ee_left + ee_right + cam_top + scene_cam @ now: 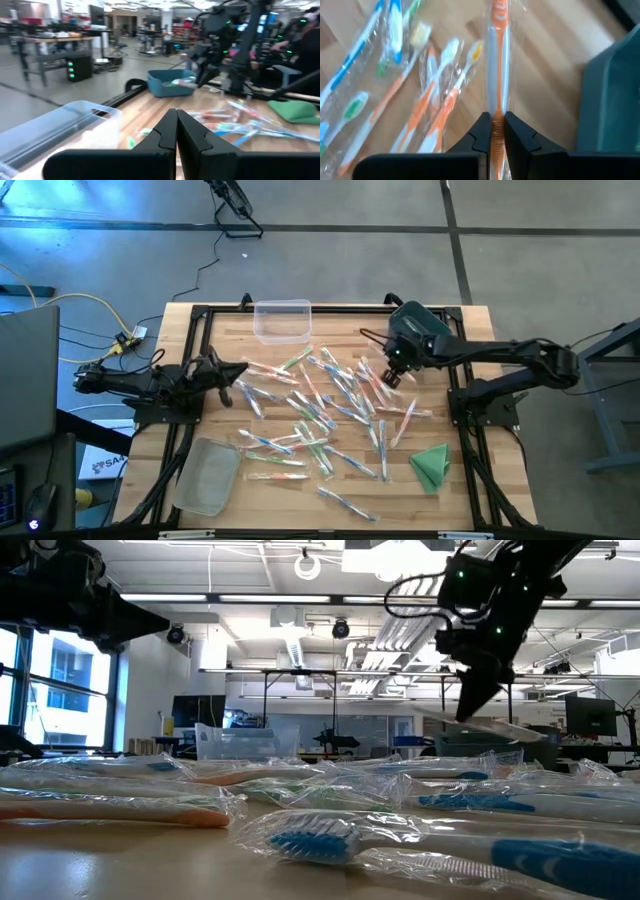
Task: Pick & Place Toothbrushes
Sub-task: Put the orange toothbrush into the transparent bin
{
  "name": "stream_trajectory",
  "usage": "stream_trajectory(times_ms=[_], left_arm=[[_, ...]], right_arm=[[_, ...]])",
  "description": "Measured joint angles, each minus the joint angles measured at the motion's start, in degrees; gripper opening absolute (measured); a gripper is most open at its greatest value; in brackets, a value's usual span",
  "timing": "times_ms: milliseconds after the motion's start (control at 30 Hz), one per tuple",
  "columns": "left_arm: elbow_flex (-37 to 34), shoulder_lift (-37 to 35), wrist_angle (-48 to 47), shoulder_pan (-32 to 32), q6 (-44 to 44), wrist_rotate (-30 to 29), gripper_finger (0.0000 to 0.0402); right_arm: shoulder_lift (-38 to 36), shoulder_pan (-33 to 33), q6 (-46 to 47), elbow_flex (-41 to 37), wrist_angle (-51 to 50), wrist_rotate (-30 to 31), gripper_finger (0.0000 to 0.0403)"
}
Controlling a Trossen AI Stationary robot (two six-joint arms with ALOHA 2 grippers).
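I have the pale wooden table (200,345) under both arms, with dozens of plastic-wrapped toothbrushes (310,415) scattered across its middle. A clear rectangular plastic bin (282,320) sits at the far edge, a second translucent bin (208,475) at the near left corner, and a folded green cloth (430,465) near the right.

My right gripper (494,131) is pinched tight on an orange-and-clear wrapped toothbrush (497,75). Its long axis runs crosswise to the fingers, sticking out on both sides of them, and in the low view it hangs clear above the pile. The right arm is plainly the one at work; from above, the clear bin at the far edge lies to its left and a little farther from me, so I judge the carry goes that way. Only the loose pile lies between, below the held brush.

My left gripper (176,131) waits at the table's left edge, fingers pressed together on nothing.
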Motion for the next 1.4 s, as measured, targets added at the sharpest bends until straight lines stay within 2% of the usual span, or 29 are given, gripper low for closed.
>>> stream_trajectory(times_ms=[233,333,567,700,833,1100,1400], left_arm=[[0.03,0.0,1.67,0.0,-0.48,-5.89,0.0],[0.05,0.0,3.64,0.0,-0.9,-7.33,0.0],[0.07,0.0,5.72,0.0,0.42,-7.51,0.0],[0.07,0.0,2.84,0.0,0.5,-5.13,0.0],[0.07,0.0,-0.2,0.0,0.61,-5.28,0.0],[0.07,0.0,4.06,0.0,2.14,-4.85,0.0],[0.07,0.02,4.18,0.0,1.65,-5.84,0.0007]], right_arm=[[-0.23,-1.83,-4.6,4.12,0.61,0.36,0.0023],[-0.23,-3.02,-6.8,5.25,3.97,0.66,0.0023],[-0.23,-6.02,-11.7,6.5,16.32,-0.5,0.0023],[0.13,-7.22,-11.9,6.52,24.56,-1.93,0.0023],[1.91,-7.26,-12.11,6.54,30.13,-1.05,0.0023],[7.98,-7.26,-14.97,6.54,38.18,-2.12,0.0023],[9.78,-7.26,-15.09,6.54,39.85,-3.39,0.0023]])
